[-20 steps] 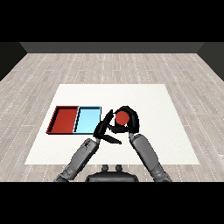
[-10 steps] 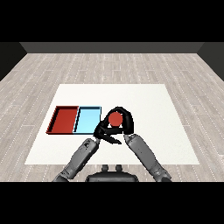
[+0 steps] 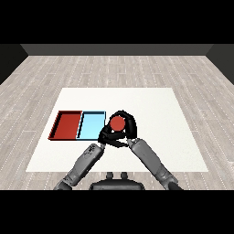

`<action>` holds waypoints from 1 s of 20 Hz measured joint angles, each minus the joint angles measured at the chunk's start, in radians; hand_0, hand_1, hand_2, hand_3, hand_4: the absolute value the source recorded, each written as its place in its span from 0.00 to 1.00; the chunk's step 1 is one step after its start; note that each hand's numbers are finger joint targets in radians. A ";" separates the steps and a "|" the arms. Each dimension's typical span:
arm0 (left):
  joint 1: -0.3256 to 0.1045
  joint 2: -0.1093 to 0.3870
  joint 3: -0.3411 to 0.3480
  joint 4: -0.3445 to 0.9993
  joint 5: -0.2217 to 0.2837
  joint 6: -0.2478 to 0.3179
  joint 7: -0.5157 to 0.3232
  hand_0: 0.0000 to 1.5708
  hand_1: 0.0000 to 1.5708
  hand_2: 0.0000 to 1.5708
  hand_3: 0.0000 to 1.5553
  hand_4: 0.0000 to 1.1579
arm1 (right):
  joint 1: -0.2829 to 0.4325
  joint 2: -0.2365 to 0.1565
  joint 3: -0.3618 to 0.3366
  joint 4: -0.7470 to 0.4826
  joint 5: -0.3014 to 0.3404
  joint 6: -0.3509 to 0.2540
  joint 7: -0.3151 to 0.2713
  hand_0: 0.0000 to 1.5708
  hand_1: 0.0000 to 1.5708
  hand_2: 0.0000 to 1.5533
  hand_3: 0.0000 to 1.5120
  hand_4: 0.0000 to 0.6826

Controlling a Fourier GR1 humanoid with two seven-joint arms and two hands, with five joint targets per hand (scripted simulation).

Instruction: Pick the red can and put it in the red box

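Where the grey plank floor (image 3: 68,73) runs back to a dark wall (image 3: 114,48), a white table (image 3: 151,105) fills the mid of the head view. On its left part lie 2 trays side by side & touching: red tray (image 3: 67,125) furthest left, light blue tray (image 3: 90,126) right of it, both w/ nothing showing inside. The red can (image 3: 118,122) sits just right of the blue tray's right edge, outside both trays; can't tell if it's lifted or resting on the table. Right hand (image 3: 129,125) is curled round the can from the right & over its far side. Left hand (image 3: 109,136) is just below-left of the can, close against it & the right hand; its fingers merge w/ the other hand, so can't tell if apart or closed. The blue tray lies between can & red tray.
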 measured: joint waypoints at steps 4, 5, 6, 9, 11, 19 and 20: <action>-0.027 -0.009 0.003 0.009 0.035 0.127 0.013 1.00 1.00 1.00 0.98 0.96 | 0.008 0.006 0.009 -0.001 -0.018 0.001 -0.009 1.00 1.00 0.95 0.93 0.92; -0.041 -0.007 -0.005 0.029 0.051 0.155 -0.006 1.00 1.00 1.00 0.97 0.97 | -0.014 0.004 0.014 0.023 -0.031 -0.013 -0.012 1.00 1.00 0.95 0.93 0.92; -0.046 -0.009 -0.009 0.036 0.054 0.167 -0.019 1.00 1.00 1.00 0.97 0.96 | -0.007 0.003 0.007 0.008 -0.027 -0.005 0.001 1.00 1.00 0.95 0.93 0.91; -0.046 0.001 -0.030 0.035 0.067 0.224 -0.007 1.00 1.00 1.00 0.96 0.97 | 0.016 0.000 0.017 0.001 -0.035 -0.004 -0.022 1.00 1.00 0.95 0.93 0.93; -0.045 0.005 -0.038 0.027 0.063 0.253 0.014 1.00 1.00 1.00 0.96 0.97 | 0.021 -0.001 0.021 0.000 -0.041 -0.009 -0.033 1.00 1.00 0.95 0.93 0.93; -0.040 -0.003 -0.040 0.027 0.061 0.270 0.008 1.00 1.00 1.00 0.96 0.98 | 0.032 0.006 0.004 -0.006 -0.034 0.008 -0.031 0.91 0.91 0.87 0.85 0.25; -0.041 -0.004 -0.046 0.026 0.062 0.279 -0.005 1.00 1.00 1.00 0.96 0.98 | 0.036 0.005 0.005 -0.017 -0.032 0.005 -0.020 0.70 0.70 0.66 0.49 0.00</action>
